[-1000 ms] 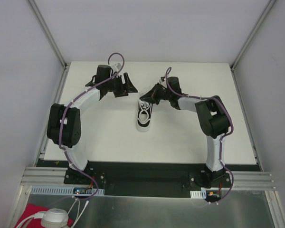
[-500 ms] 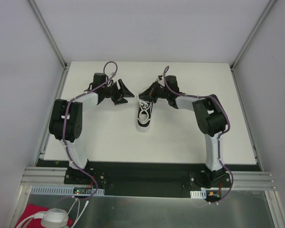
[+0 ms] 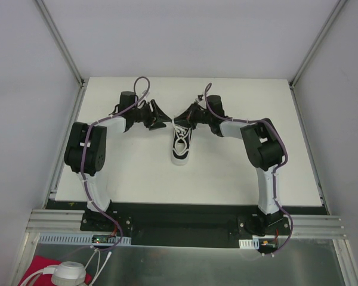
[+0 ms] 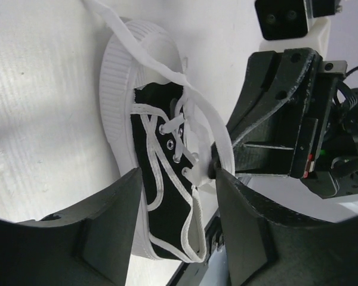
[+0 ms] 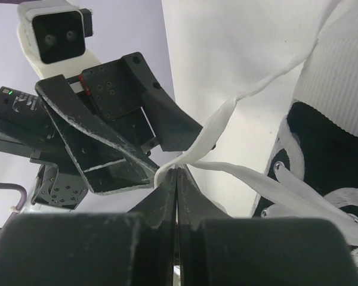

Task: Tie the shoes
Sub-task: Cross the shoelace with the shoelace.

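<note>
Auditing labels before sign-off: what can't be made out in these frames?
- Right wrist view: most of the small black white-soled sneaker, cut by the right edge; the thin white lace exits the top.
- Left wrist view: sneaker heel end, partly behind fingers of the left gripper.
- Top view: right gripper grip on the lace, too small.

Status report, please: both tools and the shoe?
Right tool shut on lace. Left tool open, near lace. Shoe untied. No obstacle seen.

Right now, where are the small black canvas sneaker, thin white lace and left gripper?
small black canvas sneaker [image 4: 173, 223]: left wrist view, side panel.
thin white lace [image 5: 218, 124]: right wrist view, raised strand.
left gripper [image 3: 160, 117]: top view, between fingertips.
</note>
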{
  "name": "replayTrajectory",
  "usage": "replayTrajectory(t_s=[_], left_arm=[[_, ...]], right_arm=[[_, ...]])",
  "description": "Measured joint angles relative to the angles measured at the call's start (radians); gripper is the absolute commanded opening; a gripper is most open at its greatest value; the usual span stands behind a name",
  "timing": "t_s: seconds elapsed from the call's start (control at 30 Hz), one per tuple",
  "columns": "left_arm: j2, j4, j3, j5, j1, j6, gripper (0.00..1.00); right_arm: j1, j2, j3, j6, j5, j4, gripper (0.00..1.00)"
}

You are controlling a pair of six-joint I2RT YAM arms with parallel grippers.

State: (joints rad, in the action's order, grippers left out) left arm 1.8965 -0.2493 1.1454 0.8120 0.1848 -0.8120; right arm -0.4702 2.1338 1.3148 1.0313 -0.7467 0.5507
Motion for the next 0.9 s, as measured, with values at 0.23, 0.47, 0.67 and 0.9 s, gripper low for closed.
replayTrajectory(t_s=[0.23, 0.47, 0.67, 0.9], left_arm=[[0.021, -0.066, 0.014, 0.028, 0.027, -0.048, 0.35], [0.031, -0.089, 0.030, 0.046, 0.032, -0.068, 0.16], [0.031, -0.101, 0.030, 0.042, 0.027, -0.071, 0.00], [0.031, -0.105, 0.030, 0.042, 0.025, -0.071, 0.00]], right_arm=[[-0.003, 0.006, 0.000, 0.005, 0.000, 0.003, 0.01], [-0.003, 0.006, 0.000, 0.005, 0.001, 0.003, 0.01], [0.002, 0.006, -0.002, 0.007, -0.001, -0.002, 0.01], [0.003, 0.006, -0.002, 0.006, -0.001, -0.002, 0.07]])
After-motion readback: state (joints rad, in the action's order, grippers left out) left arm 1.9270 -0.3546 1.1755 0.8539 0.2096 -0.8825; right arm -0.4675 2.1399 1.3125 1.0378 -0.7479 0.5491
